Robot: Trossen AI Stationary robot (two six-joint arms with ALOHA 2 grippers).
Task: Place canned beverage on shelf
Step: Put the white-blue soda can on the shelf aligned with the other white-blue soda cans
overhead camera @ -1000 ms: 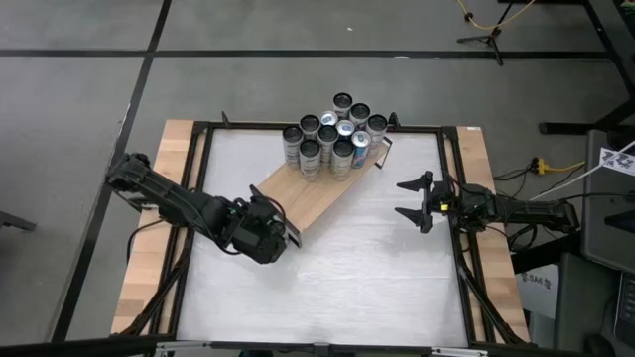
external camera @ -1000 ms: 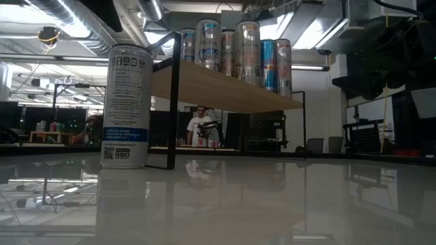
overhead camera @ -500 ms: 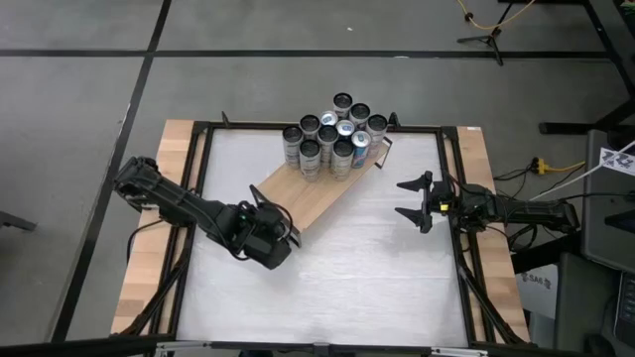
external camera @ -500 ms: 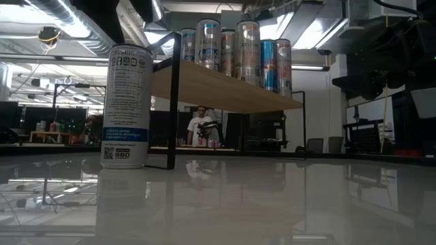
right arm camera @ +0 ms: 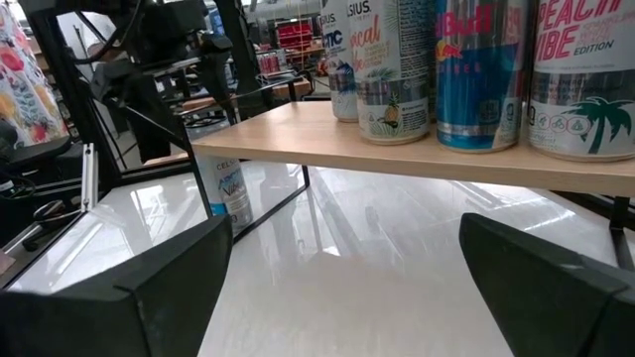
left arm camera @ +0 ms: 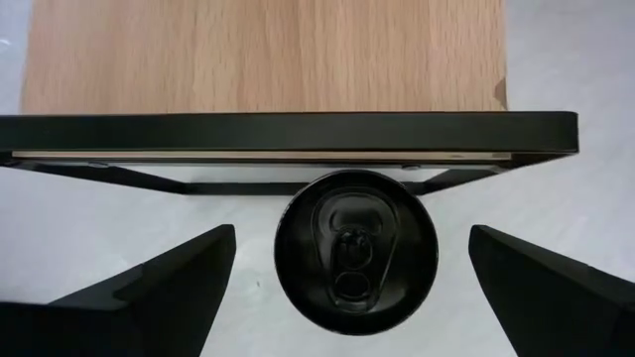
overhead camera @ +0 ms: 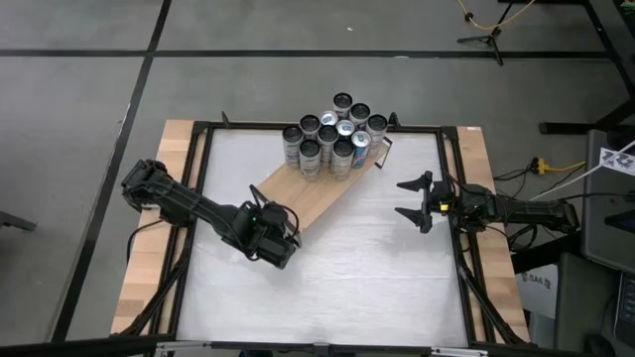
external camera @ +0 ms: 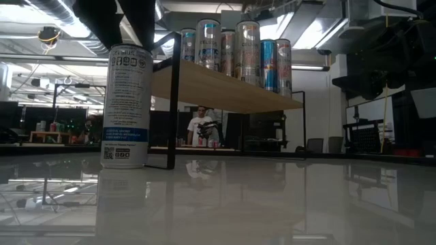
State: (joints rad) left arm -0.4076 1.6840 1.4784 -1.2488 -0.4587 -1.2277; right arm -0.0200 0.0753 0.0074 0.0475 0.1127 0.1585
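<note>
The can point(left arm camera: 355, 250) stands upright on the table point(overhead camera: 377, 268), just beside the shelf point(left arm camera: 263, 55) end frame. The left tool point(left arm camera: 352, 288) hangs above it, released and straddling it. Judged: descend straight, keep the can centred, clench low enough, clear the frame. The right tool point(overhead camera: 414, 199) waits released.

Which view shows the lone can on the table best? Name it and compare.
Left wrist view: the can fills the middle, top and tab clear. Low view shows its side and label. Right wrist view shows it far off. High view hides it.
</note>
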